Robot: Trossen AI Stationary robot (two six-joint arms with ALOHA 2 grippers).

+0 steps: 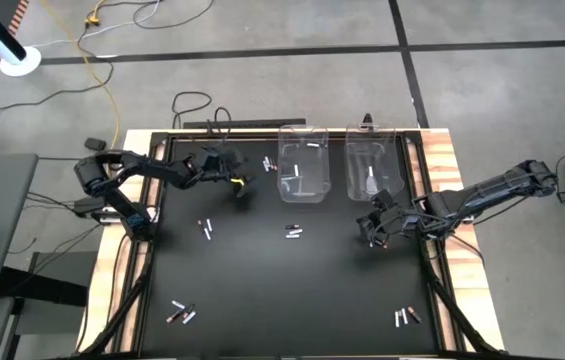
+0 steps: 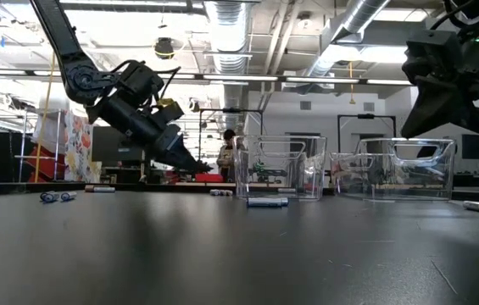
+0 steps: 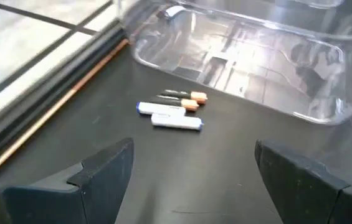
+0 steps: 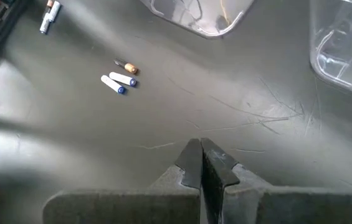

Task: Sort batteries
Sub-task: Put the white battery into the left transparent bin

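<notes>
Small groups of batteries lie on the black table: one group [image 1: 270, 165] by the left clear bin [image 1: 304, 172], others at the centre [image 1: 294, 232], centre left [image 1: 205, 229], near left [image 1: 182, 314] and near right [image 1: 407, 317]. My left gripper [image 1: 240, 187] hangs open above the table, tilted down toward two white and two copper-tipped batteries [image 3: 172, 112] beside that bin's wall. My right gripper [image 1: 374, 232] is shut with nothing in it, raised above the table in front of the right bin [image 1: 372, 165]. Its wrist view shows the centre group [image 4: 121, 78].
Both bins stand at the far middle of the table. The left one holds a white battery [image 1: 312, 146] and the right one holds another [image 1: 370, 180]. Wooden rails [image 1: 450, 170] border the table. The middle and near parts of the black surface [image 1: 292, 290] are bare between the groups of batteries.
</notes>
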